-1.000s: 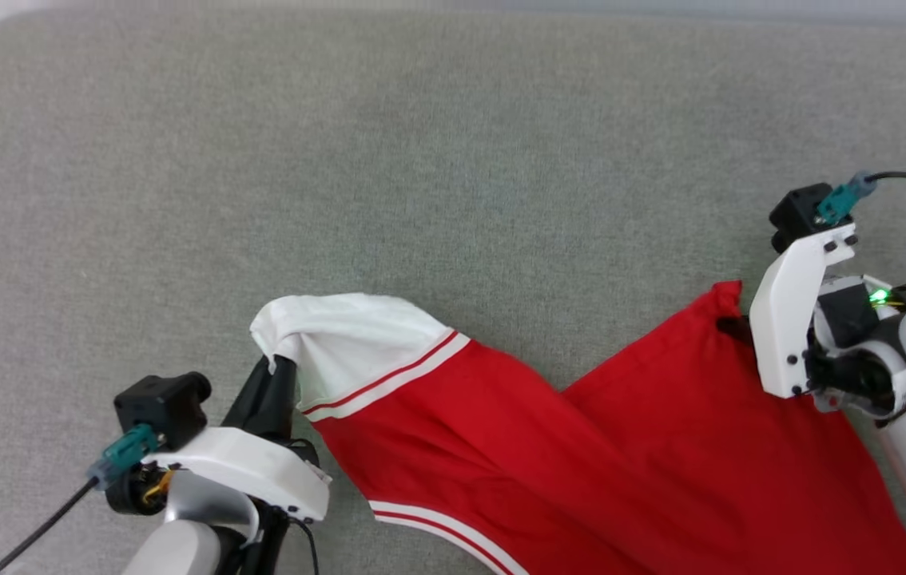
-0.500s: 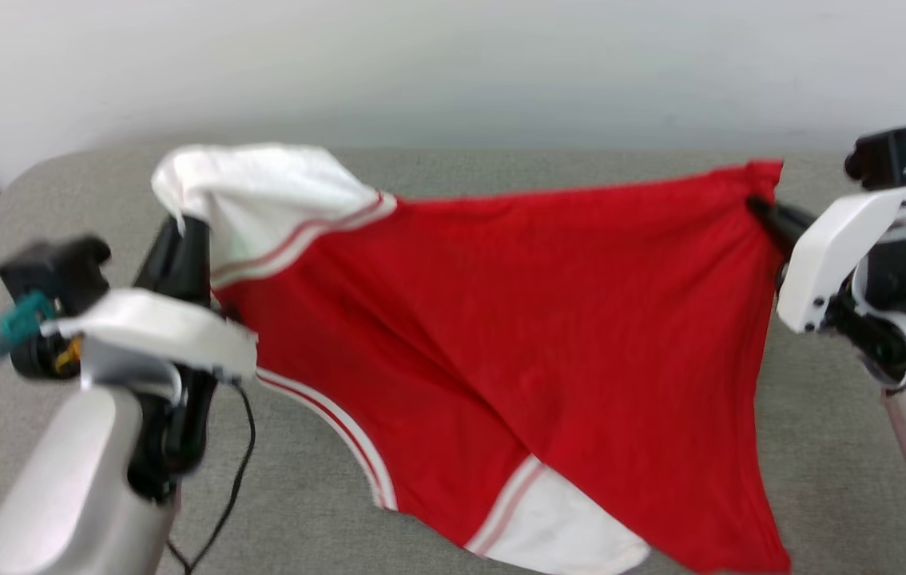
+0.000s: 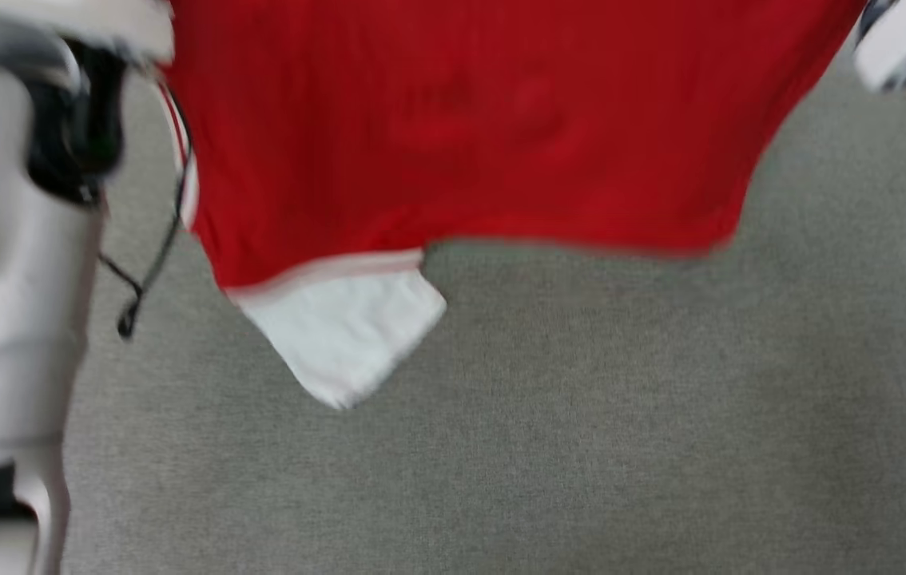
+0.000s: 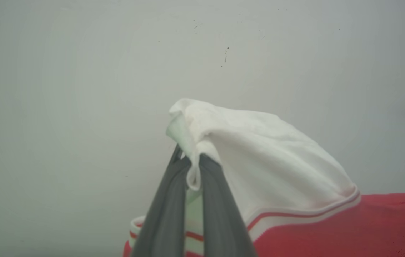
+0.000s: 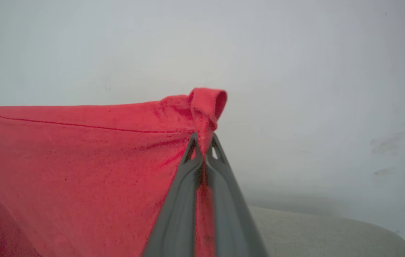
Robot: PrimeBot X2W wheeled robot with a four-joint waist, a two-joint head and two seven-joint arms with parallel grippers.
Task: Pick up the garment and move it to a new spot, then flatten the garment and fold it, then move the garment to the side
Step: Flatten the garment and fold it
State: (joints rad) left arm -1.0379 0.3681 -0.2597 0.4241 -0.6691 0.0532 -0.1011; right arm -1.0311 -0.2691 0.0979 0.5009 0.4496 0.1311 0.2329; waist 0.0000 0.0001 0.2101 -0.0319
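Over nubby grey upholstery (image 3: 581, 447), left hand (image 4: 189, 162) and right hand (image 5: 203, 142) clamp bunched corners of the garment (image 3: 461, 120).

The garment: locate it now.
The garment hangs across the head view's top above the grey cushion, held by the left gripper at its white sleeve and the right gripper at a red corner.

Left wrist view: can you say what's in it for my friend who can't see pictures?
The left gripper is shut on a bunched white corner of the garment, held up in front of a plain pale wall. Below the white part runs red-and-white striped trim, then red cloth.
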